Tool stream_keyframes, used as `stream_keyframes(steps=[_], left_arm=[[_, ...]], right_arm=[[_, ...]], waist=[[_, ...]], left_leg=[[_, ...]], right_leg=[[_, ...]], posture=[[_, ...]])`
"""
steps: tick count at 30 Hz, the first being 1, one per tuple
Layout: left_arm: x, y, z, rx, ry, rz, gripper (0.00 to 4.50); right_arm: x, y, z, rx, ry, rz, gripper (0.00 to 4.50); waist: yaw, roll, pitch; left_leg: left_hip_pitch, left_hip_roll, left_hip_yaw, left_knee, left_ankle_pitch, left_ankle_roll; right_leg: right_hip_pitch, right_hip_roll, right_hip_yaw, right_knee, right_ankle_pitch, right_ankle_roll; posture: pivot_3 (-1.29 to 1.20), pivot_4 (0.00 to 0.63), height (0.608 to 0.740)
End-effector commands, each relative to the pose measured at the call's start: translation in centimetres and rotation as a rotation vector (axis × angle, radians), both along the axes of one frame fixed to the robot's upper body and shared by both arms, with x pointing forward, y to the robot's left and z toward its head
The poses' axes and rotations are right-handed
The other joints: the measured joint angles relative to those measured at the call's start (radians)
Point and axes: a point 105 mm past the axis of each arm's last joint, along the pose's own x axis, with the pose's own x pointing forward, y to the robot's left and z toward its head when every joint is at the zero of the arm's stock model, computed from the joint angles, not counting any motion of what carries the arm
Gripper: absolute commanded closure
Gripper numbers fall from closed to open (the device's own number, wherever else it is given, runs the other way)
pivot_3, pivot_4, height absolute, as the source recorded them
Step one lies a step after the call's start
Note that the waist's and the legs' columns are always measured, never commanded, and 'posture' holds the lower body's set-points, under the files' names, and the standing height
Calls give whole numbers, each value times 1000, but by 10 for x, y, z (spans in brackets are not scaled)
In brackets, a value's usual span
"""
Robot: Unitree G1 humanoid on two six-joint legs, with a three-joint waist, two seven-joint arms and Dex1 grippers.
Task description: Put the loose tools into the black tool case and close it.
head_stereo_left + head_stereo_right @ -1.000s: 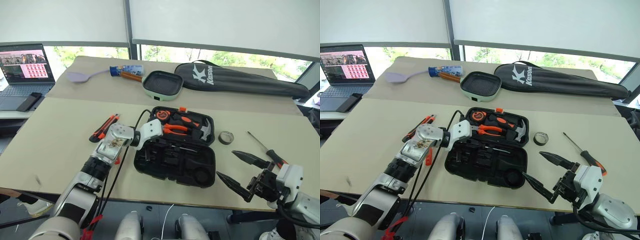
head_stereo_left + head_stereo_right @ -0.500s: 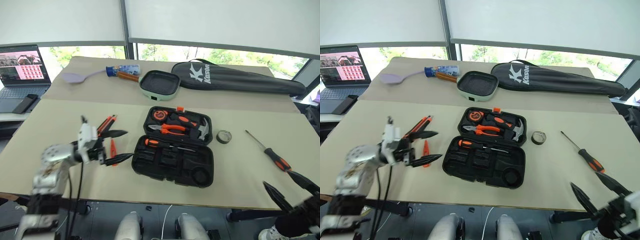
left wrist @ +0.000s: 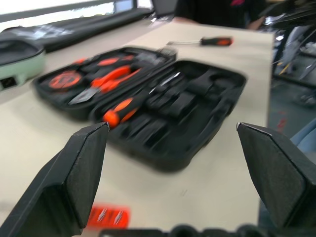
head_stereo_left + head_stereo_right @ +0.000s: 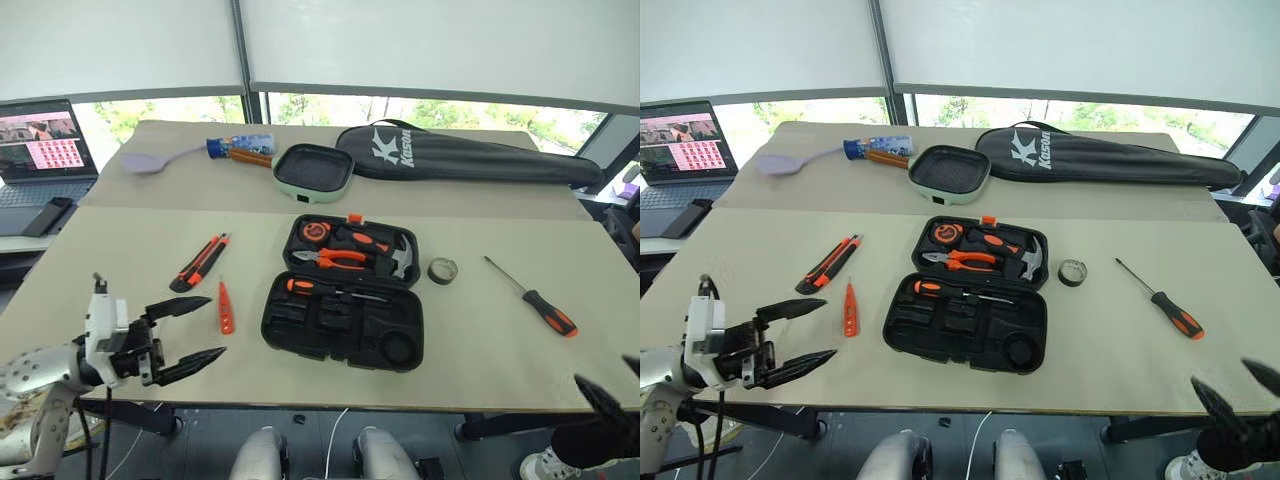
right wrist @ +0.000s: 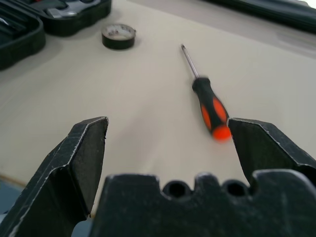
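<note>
The black tool case [image 4: 342, 318] lies open mid-table, pliers, hammer and tape measure in its far half. One orange-and-black screwdriver [image 4: 328, 290] rests in its near half. A second screwdriver [image 4: 533, 297] lies on the table to the right, beyond my open, empty right gripper [image 5: 168, 148] at the front right edge. The dark tape roll [image 4: 443, 270] sits just right of the case. To the left of the case lie the utility knife [image 4: 200, 262] and the small orange tester [image 4: 225, 307]. My left gripper [image 4: 215, 326] hangs open and empty at the front left, pointing at the case.
Along the back lie a long black zippered bag [image 4: 470, 156], a green pan [image 4: 312, 167], a bottle [image 4: 240, 146] and a purple spatula [image 4: 150, 160]. A laptop [image 4: 40, 140] stands off the table's left side. Bare tabletop surrounds the case.
My left gripper has opened and pulled back left from over the case, where a screwdriver now shows. The right gripper has swung out to the right, down to the picture's edge.
</note>
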Motion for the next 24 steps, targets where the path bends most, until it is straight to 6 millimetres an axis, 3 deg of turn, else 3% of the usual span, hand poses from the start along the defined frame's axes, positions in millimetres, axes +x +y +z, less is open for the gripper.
stream_keyframes(steps=[1,6,11,15,22,24], left_arm=[[-3,-28,14,-34,-38,-84,61],[-4,-48,17,-46,-42,-161,61],[-7,-56,19,-51,-30,-199,61],[-4,-55,21,-45,-31,-199,0],[0,-53,22,-47,-40,-190,0],[3,-51,21,-61,-31,-167,0]], right_arm=[[30,-9,2,-55,143,44,0],[71,-27,-14,-146,348,21,0],[89,-31,-26,-127,432,47,0],[96,-31,-33,-92,483,47,953],[103,-28,-15,-100,348,87,3403],[104,-27,-4,-141,274,104,3546]], waist=[[0,0,0],[2,-1,0],[4,2,0],[-1,2,0],[0,2,0],[0,2,0]], left_leg=[[0,0,0,0,0,0],[-1,0,3,0,1,1],[-3,2,3,-3,0,0],[-3,2,5,-4,0,0],[-2,2,5,-4,0,0],[-2,2,5,-4,0,0]], right_leg=[[0,1,0,0,1,2],[0,8,1,-3,5,7],[-3,12,0,-3,6,8],[-3,12,1,-3,6,9],[-3,12,1,-3,6,9],[-3,12,1,-3,6,9]], posture=[[0,150,740],[0,150,740],[0,150,740],[0,150,740],[0,150,740],[0,150,740]])
